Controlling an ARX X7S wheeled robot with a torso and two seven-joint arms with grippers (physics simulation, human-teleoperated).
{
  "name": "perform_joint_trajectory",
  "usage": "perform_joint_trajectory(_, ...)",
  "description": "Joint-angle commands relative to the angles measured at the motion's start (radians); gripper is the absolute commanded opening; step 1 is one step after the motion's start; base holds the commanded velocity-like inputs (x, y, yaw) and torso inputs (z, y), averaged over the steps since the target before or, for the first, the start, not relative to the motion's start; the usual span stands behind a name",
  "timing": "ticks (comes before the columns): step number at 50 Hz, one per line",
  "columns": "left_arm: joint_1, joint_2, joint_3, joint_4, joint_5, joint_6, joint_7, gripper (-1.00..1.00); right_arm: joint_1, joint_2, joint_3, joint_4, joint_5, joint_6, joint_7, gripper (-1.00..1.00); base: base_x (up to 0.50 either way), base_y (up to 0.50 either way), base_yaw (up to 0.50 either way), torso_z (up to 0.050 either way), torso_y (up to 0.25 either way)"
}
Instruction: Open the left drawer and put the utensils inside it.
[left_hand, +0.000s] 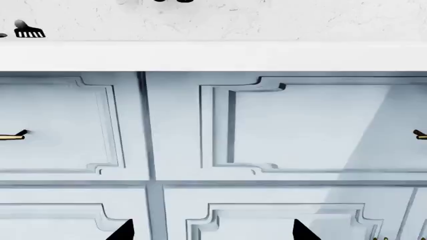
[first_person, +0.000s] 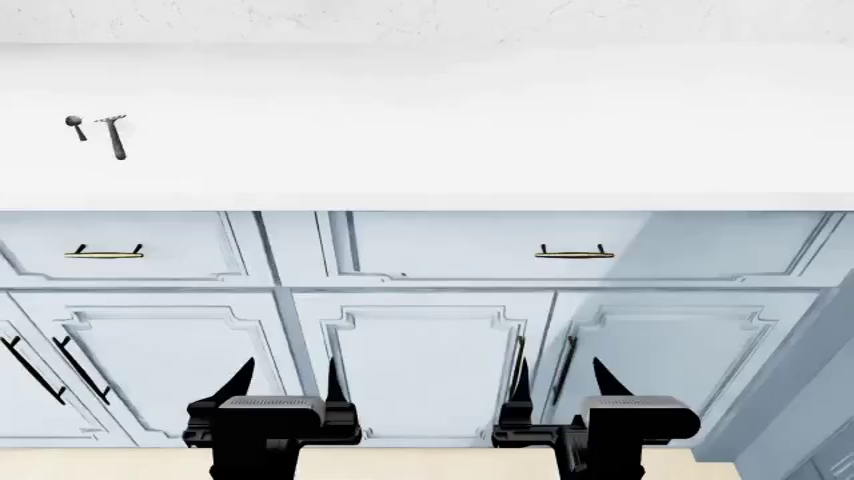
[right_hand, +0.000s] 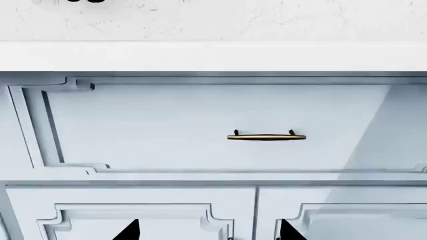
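On the white countertop (first_person: 427, 130), far left, lie the utensils: a short dark spoon (first_person: 75, 125) and beside it a longer spatula (first_person: 115, 136), whose slotted head (left_hand: 29, 32) shows in the left wrist view. Below them the narrow left drawer (first_person: 160, 235) is closed, its brass handle (first_person: 104, 252) untouched; its front (left_hand: 60, 115) fills one side of the left wrist view. My left gripper (first_person: 287, 372) hangs open low in front of the cabinet doors, right of that drawer, fingertips (left_hand: 123, 230) spread. My right gripper (first_person: 561, 372) is open and empty too, below the wider drawer.
The wider drawer (first_person: 667, 240) with a like brass handle (right_hand: 266, 136) sits right of the left one. Cabinet doors (first_person: 420, 370) with black bar handles (first_person: 78, 368) run below. A pale panel (first_person: 814, 390) juts out at the right. A beige floor strip (first_person: 427, 464) lies below.
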Motion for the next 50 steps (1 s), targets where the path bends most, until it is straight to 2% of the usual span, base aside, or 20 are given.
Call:
perform_joint_trajectory(1, 0.004, -0.016, 0.017, 0.006, -0.040, -0.012, 0.002, 1.00, 0.001, 0.016, -0.022, 0.004, 0.020, -0.003, 0.013, 1.00, 0.00, 0.00, 0.00, 0.000, 0.000)
perform_joint_trajectory(3, 0.005, -0.025, 0.027, 0.010, -0.049, -0.015, -0.008, 1.00, 0.002, 0.024, -0.032, 0.007, 0.029, -0.003, 0.022, 1.00, 0.00, 0.00, 0.00, 0.000, 0.000)
perform_joint_trajectory(4, 0.020, -0.031, 0.041, 0.002, -0.045, 0.029, 0.000, 1.00, 0.020, 0.019, -0.030, 0.046, 0.043, 0.025, 0.036, 1.00, 0.00, 0.00, 0.00, 0.000, 0.000)
perform_joint_trajectory(18, 0.032, -0.061, 0.075, 0.013, -0.086, 0.043, -0.012, 1.00, 0.012, 0.051, -0.071, 0.015, 0.083, 0.051, 0.066, 1.00, 0.00, 0.00, 0.00, 0.000, 0.000)
perform_joint_trajectory(23, 0.027, -0.066, 0.083, 0.020, -0.075, 0.014, -0.041, 1.00, 0.012, 0.059, -0.084, 0.014, 0.085, 0.047, 0.077, 1.00, 0.00, 0.00, 0.00, 0.050, 0.000)
perform_joint_trajectory(32, 0.028, -0.078, 0.099, 0.020, -0.081, 0.018, -0.056, 1.00, 0.011, 0.074, -0.098, -0.035, 0.094, 0.088, 0.101, 1.00, 0.00, 0.00, 0.50, 0.050, 0.000)
perform_joint_trajectory(34, 0.029, -0.081, 0.101, 0.023, -0.085, 0.017, -0.058, 1.00, 0.012, 0.073, -0.102, 0.008, 0.093, 0.046, 0.100, 1.00, 0.00, 0.00, 0.50, 0.050, 0.000)
perform_joint_trajectory(35, 0.029, -0.082, 0.102, 0.024, -0.085, 0.017, -0.061, 1.00, 0.011, 0.078, -0.104, -0.041, 0.097, 0.092, 0.104, 1.00, 0.00, 0.00, 0.50, 0.050, 0.000)
perform_joint_trajectory(37, 0.028, -0.085, 0.104, 0.026, -0.087, 0.015, -0.065, 1.00, 0.012, 0.078, -0.108, -0.001, 0.097, 0.052, 0.103, 1.00, 0.00, 0.00, 0.50, 0.050, 0.000)
perform_joint_trajectory(49, 0.026, -0.101, 0.111, 0.033, -0.102, 0.012, -0.085, 1.00, 0.016, 0.092, -0.133, -0.010, 0.104, 0.062, 0.115, 1.00, 0.00, 0.00, 0.50, 0.050, 0.000)
perform_joint_trajectory(50, 0.026, -0.102, 0.112, 0.033, -0.102, 0.014, -0.087, 1.00, 0.017, 0.097, -0.133, -0.052, 0.109, 0.104, 0.119, 1.00, 0.00, 0.00, 0.50, 0.050, 0.000)
